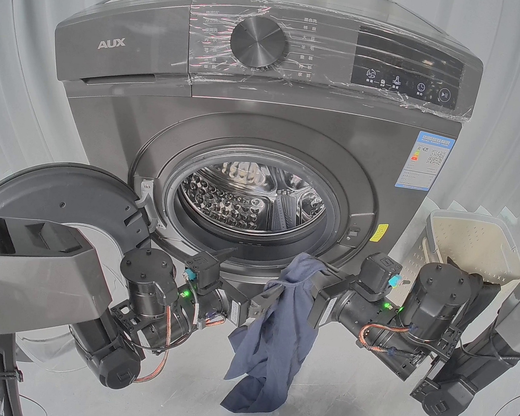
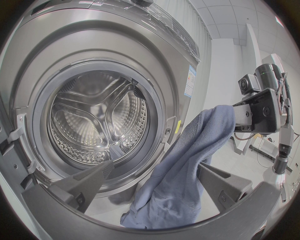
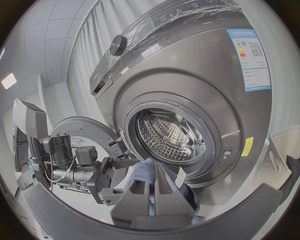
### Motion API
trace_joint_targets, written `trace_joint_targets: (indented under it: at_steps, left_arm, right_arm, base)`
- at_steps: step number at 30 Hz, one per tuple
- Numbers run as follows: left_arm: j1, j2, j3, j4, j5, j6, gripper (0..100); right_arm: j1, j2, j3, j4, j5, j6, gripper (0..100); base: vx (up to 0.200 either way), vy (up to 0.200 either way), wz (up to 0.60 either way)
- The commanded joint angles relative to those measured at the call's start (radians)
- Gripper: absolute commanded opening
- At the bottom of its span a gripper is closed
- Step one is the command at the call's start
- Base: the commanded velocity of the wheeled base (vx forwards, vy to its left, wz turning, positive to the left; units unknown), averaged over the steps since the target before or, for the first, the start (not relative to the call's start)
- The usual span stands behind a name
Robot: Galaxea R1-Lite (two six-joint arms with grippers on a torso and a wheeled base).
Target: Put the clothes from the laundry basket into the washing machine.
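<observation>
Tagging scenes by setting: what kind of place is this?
Probably a lab mock-up of a laundry corner: grey front-loading washing machine with plastic film on its panel, pale perforated plastic laundry basket beside it, white curtain backdrop and office ceiling tiles.

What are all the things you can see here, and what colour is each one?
washing machine: one, grey, right in front of the robot
door: one, grey and round, swung open to the left
drum: one, shiny silver, inside the round opening
knob: one, dark, on the top panel
label: one, blue and white, upper right of the machine's front
sticker: one, yellow, right of the opening
garment: one, blue, hanging just below the opening
laundry basket: one, cream, right of the machine
left gripper: one, dark, open, fingers either side of the garment
right gripper: one, dark, shut on the garment's top
</observation>
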Motion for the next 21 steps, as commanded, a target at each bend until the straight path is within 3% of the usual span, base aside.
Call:
trace_joint_targets:
  at_steps: [1, 7, 21]
  left_arm:
    - [0.001, 0.023, -0.012, 0.000, -0.001, 0.001, 100]
    - [-0.019, 0.025, -0.002, -0.002, -0.029, 0.005, 100]
    - [-0.036, 0.068, -0.028, -0.002, -0.020, 0.004, 100]
  right_arm:
    - [0.000, 0.003, -0.002, -0.001, 0.000, 0.001, 0]
    - [0.002, 0.003, -0.002, -0.001, 0.000, 0.001, 0]
    - [0.002, 0.008, -0.007, -0.001, 0.000, 0.002, 0]
  base:
    - [0.000, 0.000, 0.00]
    - [0.000, 0.000, 0.00]
    - [0.000, 0.000, 0.00]
